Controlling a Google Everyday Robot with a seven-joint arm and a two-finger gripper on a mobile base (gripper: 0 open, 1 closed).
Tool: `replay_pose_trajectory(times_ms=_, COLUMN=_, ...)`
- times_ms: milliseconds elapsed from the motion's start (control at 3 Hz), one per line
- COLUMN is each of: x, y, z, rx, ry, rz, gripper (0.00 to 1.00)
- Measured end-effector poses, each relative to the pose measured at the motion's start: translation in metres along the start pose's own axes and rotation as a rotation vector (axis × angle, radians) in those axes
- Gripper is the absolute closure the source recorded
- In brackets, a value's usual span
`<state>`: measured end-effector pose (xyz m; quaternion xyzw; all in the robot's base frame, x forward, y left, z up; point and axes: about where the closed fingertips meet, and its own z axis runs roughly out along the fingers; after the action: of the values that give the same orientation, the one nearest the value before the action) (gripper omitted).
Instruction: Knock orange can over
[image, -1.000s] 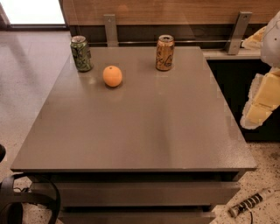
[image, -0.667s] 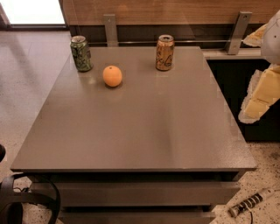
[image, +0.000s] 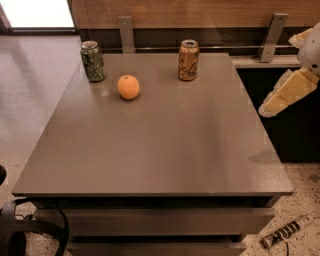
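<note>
The orange can (image: 188, 60) stands upright near the far edge of the grey table (image: 160, 150), right of centre. It is copper-orange with dark scribbled lettering and a silver rim. My gripper (image: 281, 96) is a cream-coloured shape at the right edge of the camera view, hanging in the air beyond the table's right side. It is to the right of the can, nearer the camera, and well apart from it.
A green patterned can (image: 93, 61) stands upright at the far left corner. A round orange fruit (image: 128, 86) lies just right of it. A wood-panelled wall with metal brackets (image: 125, 32) runs behind the table. Cables lie on the floor at the lower left (image: 30, 230) and lower right (image: 287, 231).
The gripper has shifted a little left, toward the table's right edge. The cans and the fruit have not moved.
</note>
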<state>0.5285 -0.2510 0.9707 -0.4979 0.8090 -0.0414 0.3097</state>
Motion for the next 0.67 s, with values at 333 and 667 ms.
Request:
replay_pose_trajectory(times_ms=333, x=-0.017, y=-0.050, z=0.040, rx=0.078, ry=-0.239, rz=0.128, gripper=0.00)
replay_pose_trajectory(times_ms=667, x=-0.040, y=-0.093, z=0.069, rx=0.115, ry=-0.425, rz=0.230, gripper=0.00)
